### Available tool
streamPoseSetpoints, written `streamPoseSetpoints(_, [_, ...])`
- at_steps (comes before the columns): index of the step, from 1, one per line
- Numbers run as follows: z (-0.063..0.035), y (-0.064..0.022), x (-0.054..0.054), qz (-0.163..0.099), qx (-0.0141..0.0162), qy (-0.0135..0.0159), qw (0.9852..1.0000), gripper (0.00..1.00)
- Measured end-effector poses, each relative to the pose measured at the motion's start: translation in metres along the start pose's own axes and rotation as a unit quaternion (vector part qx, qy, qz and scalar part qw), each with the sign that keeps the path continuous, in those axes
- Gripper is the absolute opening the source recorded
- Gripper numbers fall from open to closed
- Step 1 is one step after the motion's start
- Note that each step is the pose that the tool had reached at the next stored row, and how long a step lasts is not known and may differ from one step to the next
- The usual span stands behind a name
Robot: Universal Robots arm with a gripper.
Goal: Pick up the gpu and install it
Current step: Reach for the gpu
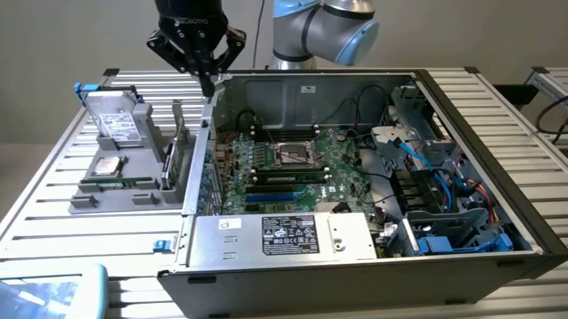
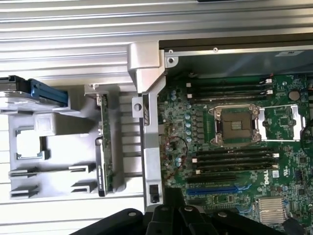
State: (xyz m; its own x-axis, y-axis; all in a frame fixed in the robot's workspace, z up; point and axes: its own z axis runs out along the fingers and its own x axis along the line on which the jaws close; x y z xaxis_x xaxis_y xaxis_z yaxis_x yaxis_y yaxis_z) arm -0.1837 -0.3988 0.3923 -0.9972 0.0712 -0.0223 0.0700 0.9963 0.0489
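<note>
Grey plastic holder sits at nine o'clock on the slatted desk, carrying silver hard drives. At the holder's three o'clock edge the gpu stands on its long edge in a slot. Its green board and black cooler are seen edge-on, just beside the computer case and untouched.

The end effector hangs at about twelve o'clock of the card, over the case corner, with its fingers pinched together and holding nothing. Further toward three o'clock the case lies open, with the motherboard exposed and its blue expansion slots vacant.

I judge the pick-up step to be in hand, at the approach, since nothing is grasped. Taking the card would call for the fingers to spread first, line up across the thin board, and come down clear of the case wall.
</note>
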Motion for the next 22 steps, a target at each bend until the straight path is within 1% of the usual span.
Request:
streamPoseSetpoints(8, [0.0004,-0.0026,0.036,0.0,-0.0001,0.0,1.0,0.11])
streamPoseSetpoints(14, [0.0014,-0.0045,0.062,0.0,-0.0008,0.0001,1.0,0.11])
streamPoseSetpoints(19, [0.0037,-0.0058,0.078,0.0,-0.0008,0.0001,1.0,0.11])
streamPoseSetpoints(22, [0.006,-0.0062,0.082,0.0,-0.0009,0.0001,1.0,0.11])
